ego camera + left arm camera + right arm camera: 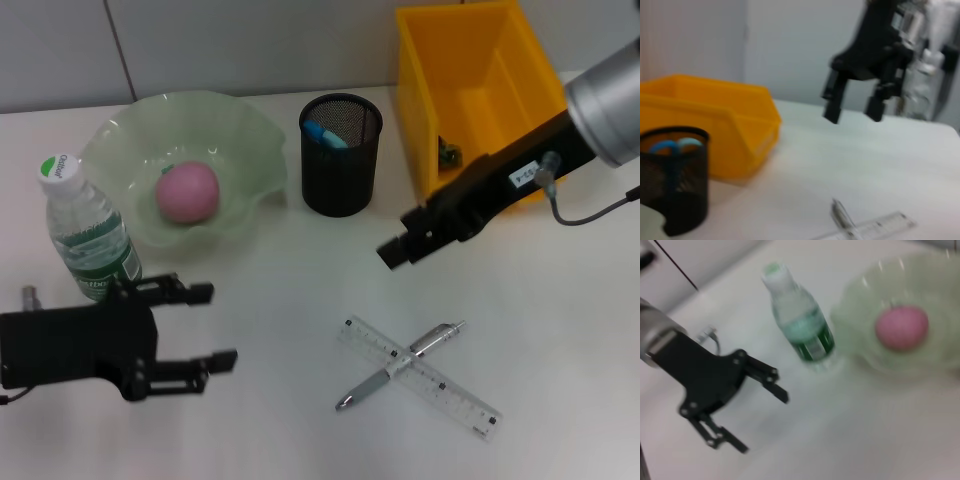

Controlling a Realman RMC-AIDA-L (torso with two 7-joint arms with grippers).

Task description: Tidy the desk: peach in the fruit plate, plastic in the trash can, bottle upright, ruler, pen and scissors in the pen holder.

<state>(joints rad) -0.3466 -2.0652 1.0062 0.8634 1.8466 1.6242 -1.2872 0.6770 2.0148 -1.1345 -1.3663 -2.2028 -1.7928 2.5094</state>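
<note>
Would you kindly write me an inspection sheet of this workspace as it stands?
Surface: white desk, no spills seen.
Job's things: peach in plate; bottle upright; scissors in pen holder; pen crossing ruler on desk; a small dark item, unclear what, in yellow bin.
Clutter: nothing seen.
Grippers: left gripper open, beside bottle; right gripper open, above desk between holder and bin.
Cables: grey cable on right arm.
Surroundings: pale wall behind.
</note>
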